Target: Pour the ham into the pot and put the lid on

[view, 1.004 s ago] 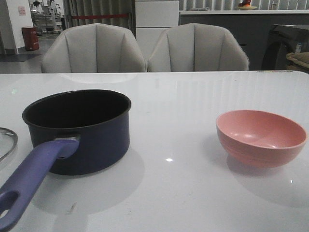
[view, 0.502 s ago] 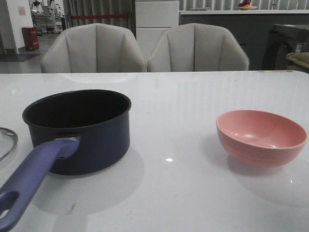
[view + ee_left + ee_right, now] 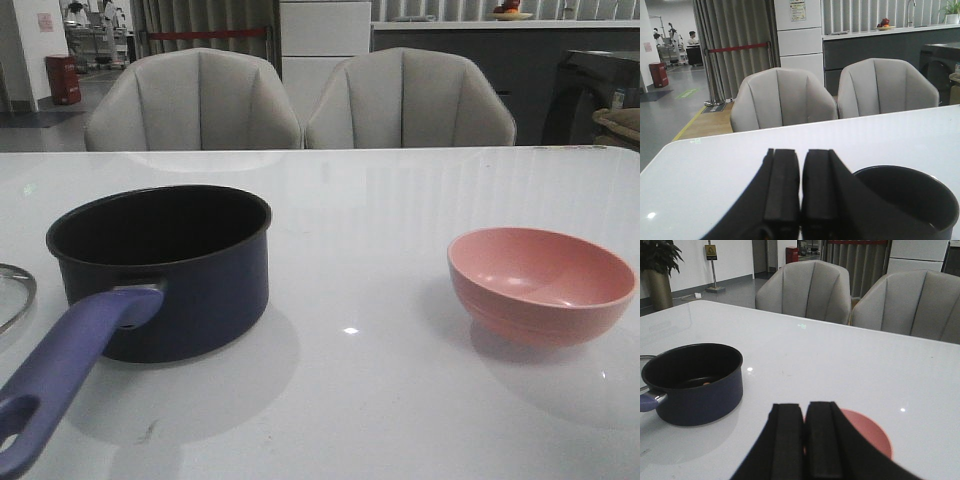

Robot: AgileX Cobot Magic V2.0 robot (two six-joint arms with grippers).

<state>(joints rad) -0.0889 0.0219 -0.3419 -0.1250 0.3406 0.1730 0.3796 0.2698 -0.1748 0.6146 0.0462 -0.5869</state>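
Two grey padded chairs (image 3: 300, 100) stand behind the glossy white counter (image 3: 380, 400). At its left edge a sliver of the steel-rimmed lid (image 3: 14, 295) shows. Beside it sits the navy pot (image 3: 165, 270), purple-blue handle toward the camera; a small orange speck inside may be ham (image 3: 706, 383). The pink bowl (image 3: 540, 285) sits well right. Both the left gripper (image 3: 800, 200) and the right gripper (image 3: 804, 445) have jaws closed, holding nothing.

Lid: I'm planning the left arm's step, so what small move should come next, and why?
Probably open the left gripper and reach toward the lid: the pink bowl looks empty, a bit of ham seems to show inside the pot, and the lid lies beside it, not on it.
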